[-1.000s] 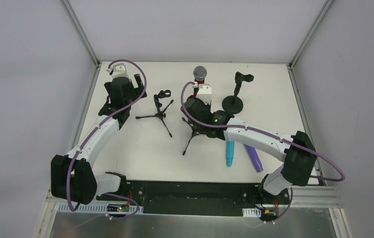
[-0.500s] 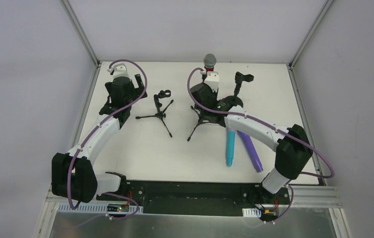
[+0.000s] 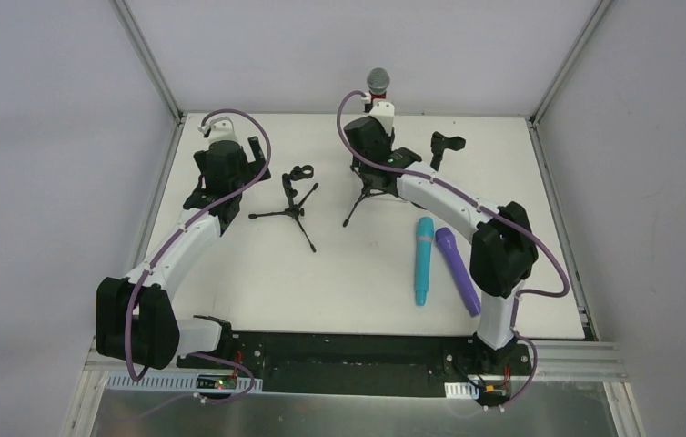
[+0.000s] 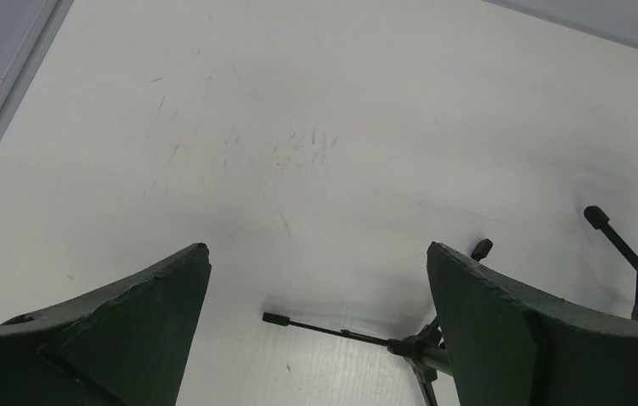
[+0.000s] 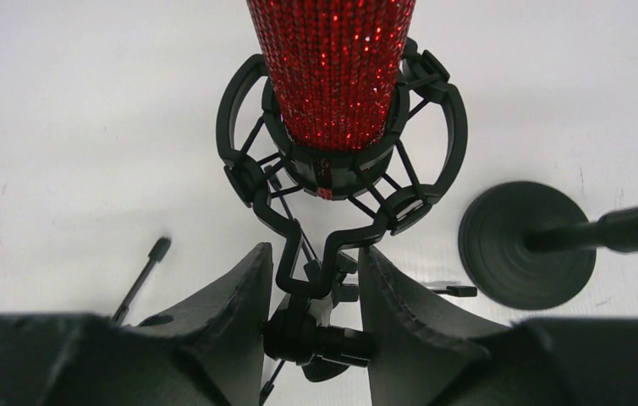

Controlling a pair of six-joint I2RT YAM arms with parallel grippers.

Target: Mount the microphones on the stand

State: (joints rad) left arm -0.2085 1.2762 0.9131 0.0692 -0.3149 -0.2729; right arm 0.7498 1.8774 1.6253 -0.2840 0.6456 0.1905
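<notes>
Top view, hidden: the fingertips of the right arm (image 3: 444, 196) sit under its own wrist, so its grip cannot be read here. The right arm also covers the base of the round-base stand (image 3: 439, 150), leaving only its pole and clip.
Top view, surface and room: a white table (image 3: 257, 273) boxed in by pale grey walls (image 3: 39, 137) with metal corner posts.
Top view, red microphone (image 3: 378, 82): upright at the far edge with its silver mesh head on top, just beyond the right wrist. It sits in the shock-mount tripod stand (image 3: 358, 202).
Top view, other microphones: the cyan microphone (image 3: 422, 264) and the purple microphone (image 3: 459, 273) lie side by side on the table, just left of the right arm's elbow.
Top view, clip tripod stand (image 3: 296, 209): stands between the two arms, nearer the left wrist.
Left wrist view, cut off: the clip tripod stand's hub slips behind one finger and the bottom edge.
Left wrist view, surface: white table with faint scuffs.
Left wrist view, left gripper (image 4: 317, 249): jaws spread wide over bare table, holding nothing.
Right wrist view, cut off: the red microphone runs out of the top edge, so its head is unseen.
Right wrist view, right gripper (image 5: 312, 251): jaws drawn narrow, clamped on the neck of the shock mount.
Right wrist view, red microphone: its glittering body stands in the mount's ring, just beyond the fingertips and clear of them.
Right wrist view, surface: the round base rests on the white table, just to the right.
</notes>
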